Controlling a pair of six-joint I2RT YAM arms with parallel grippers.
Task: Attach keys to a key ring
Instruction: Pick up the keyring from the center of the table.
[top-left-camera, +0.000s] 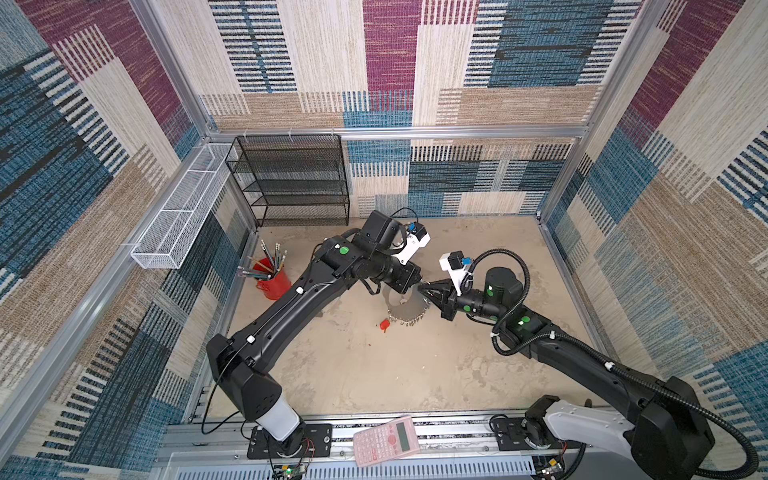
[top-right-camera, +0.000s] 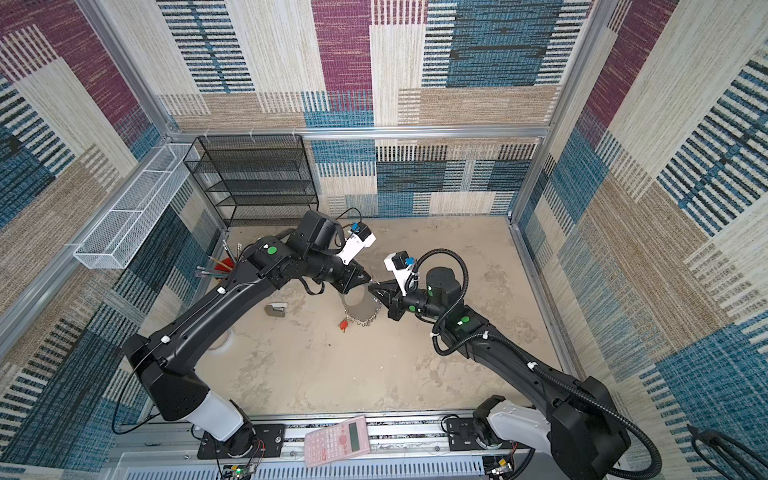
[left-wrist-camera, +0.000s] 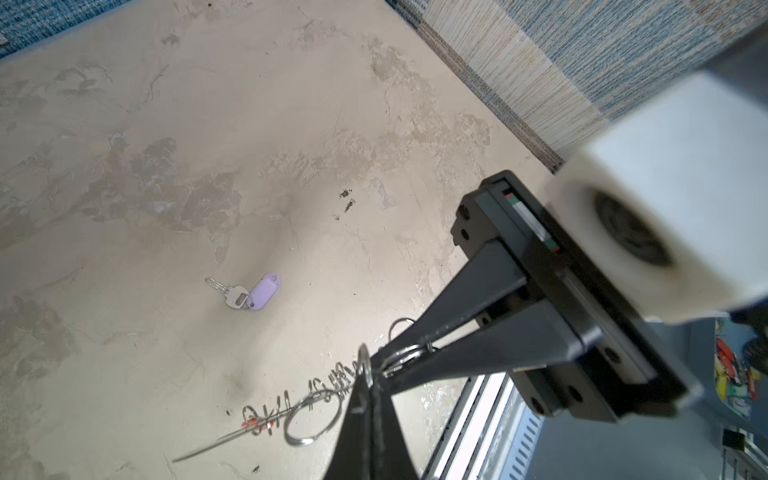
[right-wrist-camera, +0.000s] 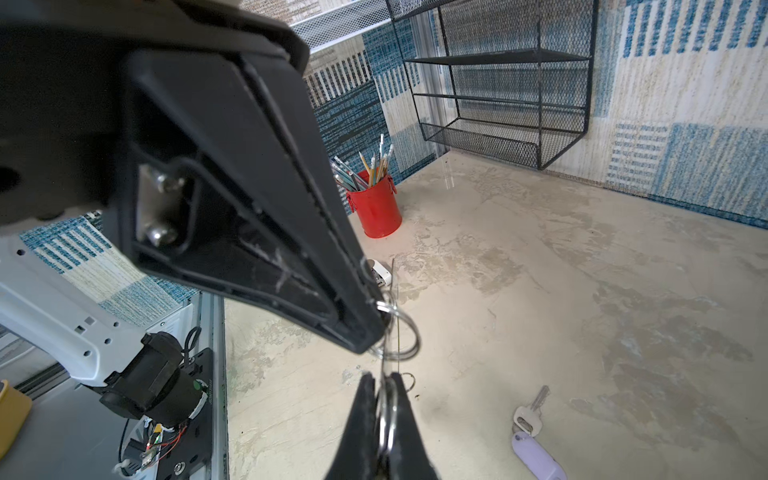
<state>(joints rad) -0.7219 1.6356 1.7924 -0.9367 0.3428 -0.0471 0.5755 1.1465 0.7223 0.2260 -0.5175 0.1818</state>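
Left claw and right claw, both clamped, nearly touch.

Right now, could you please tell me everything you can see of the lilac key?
The lilac key is a small silver metal key joined at its head to a pale lilac, rounded oblong tag that looks like plastic. It lies flat on the beige table, touched by nothing else, well apart from the key ring. Both wrist views show it; I cannot find it in the top views.
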